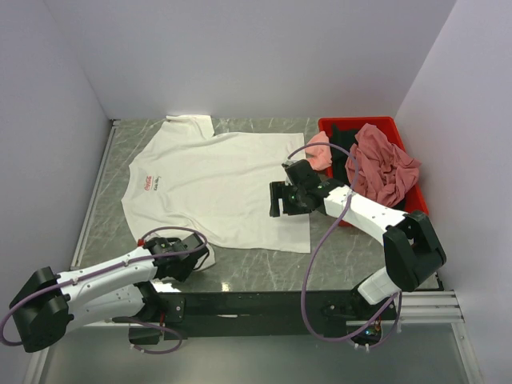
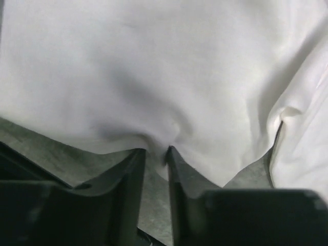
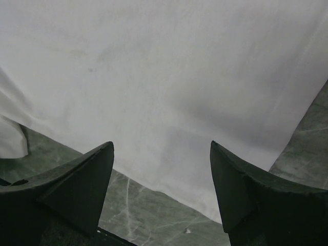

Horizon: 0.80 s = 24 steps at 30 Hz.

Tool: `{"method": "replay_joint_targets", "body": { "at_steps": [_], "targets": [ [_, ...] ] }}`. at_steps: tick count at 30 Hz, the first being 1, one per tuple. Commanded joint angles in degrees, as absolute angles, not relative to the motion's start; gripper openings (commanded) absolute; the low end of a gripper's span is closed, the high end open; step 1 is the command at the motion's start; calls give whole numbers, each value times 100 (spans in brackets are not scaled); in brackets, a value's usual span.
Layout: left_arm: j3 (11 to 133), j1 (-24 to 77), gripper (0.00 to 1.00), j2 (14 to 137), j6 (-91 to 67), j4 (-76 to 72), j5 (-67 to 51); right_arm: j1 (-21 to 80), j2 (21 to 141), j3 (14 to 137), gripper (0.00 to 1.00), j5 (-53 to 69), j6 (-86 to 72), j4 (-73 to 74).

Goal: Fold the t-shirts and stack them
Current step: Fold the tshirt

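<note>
A large white t-shirt (image 1: 216, 184) with a small red print (image 1: 148, 182) lies spread flat on the grey marble table (image 1: 264, 268). My left gripper (image 1: 194, 260) is at the shirt's near left hem. In the left wrist view its jaws (image 2: 156, 151) are closing on a pinch of the white cloth (image 2: 154, 66). My right gripper (image 1: 276, 200) is over the shirt's right side, open and empty. In the right wrist view it (image 3: 161, 146) hovers wide open above the white cloth (image 3: 164, 66) near its edge.
A red plastic bin (image 1: 364, 124) stands at the back right. It holds a light pink tee (image 1: 320, 150), a crumpled dusty rose tee (image 1: 384, 168) and a black one (image 1: 342, 132). White walls enclose the table on three sides.
</note>
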State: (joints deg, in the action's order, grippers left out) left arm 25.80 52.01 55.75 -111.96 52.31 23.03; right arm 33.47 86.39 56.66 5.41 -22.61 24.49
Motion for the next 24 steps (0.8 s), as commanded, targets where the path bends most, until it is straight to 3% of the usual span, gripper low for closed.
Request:
{"method": "replay_joint_targets", "body": {
  "at_steps": [1,2,5,16,24],
  "targets": [
    [2452,5098,29,5739,-12358,5511,2593,3314,8587,5625,82,422,-2180,2399],
    [2478,5080,17,5748,-12357,5537,2601,3313,8552,5581,82,404,-2188,2417],
    [2663,5071,0,5739,-12419,5844,2680,3322,8429,5468,82,378,-2232,2452],
    [3550,5062,0,4975,-12665,7496,3823,3480,7665,4554,80,421,-2715,3207],
    [3507,5062,0,4553,-12165,7059,3806,3604,7453,3991,80,18,-3392,3577]
  ]
}}
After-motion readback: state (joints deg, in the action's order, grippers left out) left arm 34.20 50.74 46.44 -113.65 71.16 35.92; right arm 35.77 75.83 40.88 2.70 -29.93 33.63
